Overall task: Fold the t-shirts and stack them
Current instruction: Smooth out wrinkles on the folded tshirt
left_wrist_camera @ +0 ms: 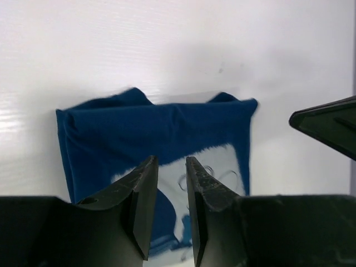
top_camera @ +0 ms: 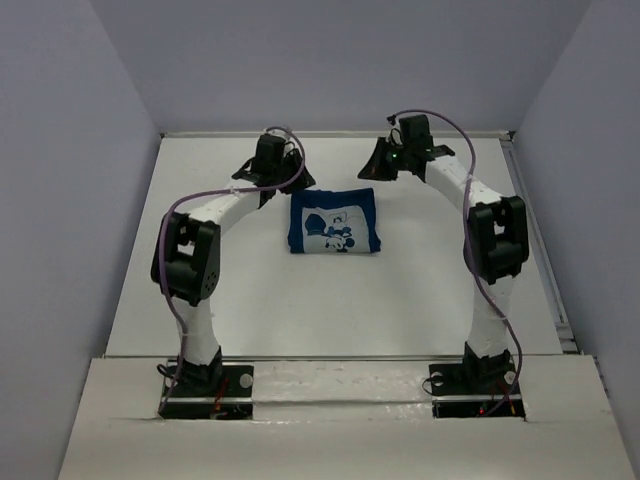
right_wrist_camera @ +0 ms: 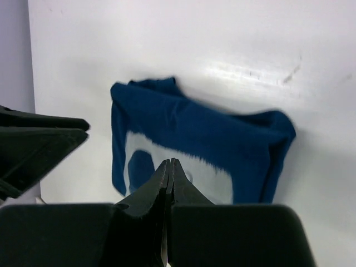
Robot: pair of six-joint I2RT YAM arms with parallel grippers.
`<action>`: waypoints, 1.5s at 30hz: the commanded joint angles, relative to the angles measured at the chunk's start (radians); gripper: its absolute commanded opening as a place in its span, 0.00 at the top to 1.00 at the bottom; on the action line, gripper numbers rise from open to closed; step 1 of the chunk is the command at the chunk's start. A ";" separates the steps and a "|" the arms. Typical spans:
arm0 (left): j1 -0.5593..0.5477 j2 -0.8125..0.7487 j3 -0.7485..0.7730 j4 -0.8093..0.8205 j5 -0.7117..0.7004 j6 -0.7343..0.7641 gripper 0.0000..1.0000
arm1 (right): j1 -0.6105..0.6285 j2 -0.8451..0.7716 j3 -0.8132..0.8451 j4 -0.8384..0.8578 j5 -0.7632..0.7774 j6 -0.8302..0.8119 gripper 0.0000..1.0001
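T-shirt's support: the t-shirt [top_camera: 335, 222] lies folded into a compact rectangle on the white table [top_camera: 300, 310], in the far half, between the two wrists.
Arms: the left arm [top_camera: 190, 255] and right arm [top_camera: 495, 240] both arch forward from the near edge and flank the cloth.
T-shirt: dark navy, print side up; its far corners look slightly rumpled in both wrist views.
Print [top_camera: 333, 232]: white and light blue, a cartoon figure; any lettering is too small to read.
Left gripper [left_wrist_camera: 171, 161]: jaws a little apart with nothing between them, hanging over the shirt's printed part.
Right gripper [right_wrist_camera: 168, 162]: fingers pressed together, empty, by the shirt's far edge.
Top view only: the whole rectangle and both arms at once.
Wrist views only: the folded far edge up close, and the other gripper's black tip at the frame's side.
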State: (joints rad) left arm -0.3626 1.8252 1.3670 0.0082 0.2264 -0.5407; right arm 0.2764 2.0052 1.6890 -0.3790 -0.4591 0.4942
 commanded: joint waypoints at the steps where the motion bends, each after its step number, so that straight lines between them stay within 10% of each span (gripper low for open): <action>1: 0.030 0.180 0.105 -0.080 -0.001 0.070 0.73 | 0.000 0.203 0.179 -0.095 -0.059 -0.003 1.00; 19: 0.123 0.304 0.126 0.079 0.022 0.053 0.72 | -0.075 0.397 0.175 -0.029 -0.079 0.020 1.00; 26: 0.171 0.111 0.078 0.089 0.048 0.033 0.69 | -0.075 0.337 0.288 -0.066 -0.191 0.069 0.98; 29: 0.171 -0.061 0.075 0.056 0.022 0.065 0.67 | -0.075 0.199 0.319 -0.092 -0.168 0.035 0.73; 33: 0.171 -0.285 0.093 -0.066 -0.027 0.107 0.57 | -0.075 -0.072 0.218 -0.084 -0.156 -0.017 0.00; 42: 0.171 -0.925 -0.110 -0.156 -0.049 -0.022 0.01 | -0.075 -1.132 -0.521 0.101 0.320 0.108 0.00; 45: 0.171 -1.036 -0.135 -0.200 -0.082 -0.051 0.01 | -0.075 -1.307 -0.589 0.100 0.471 0.093 0.00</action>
State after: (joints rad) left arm -0.1898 0.8474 1.3018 -0.0814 0.1791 -0.5270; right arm 0.2085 0.7876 1.2560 -0.2710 -0.3077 0.5568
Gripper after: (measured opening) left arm 0.986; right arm 0.998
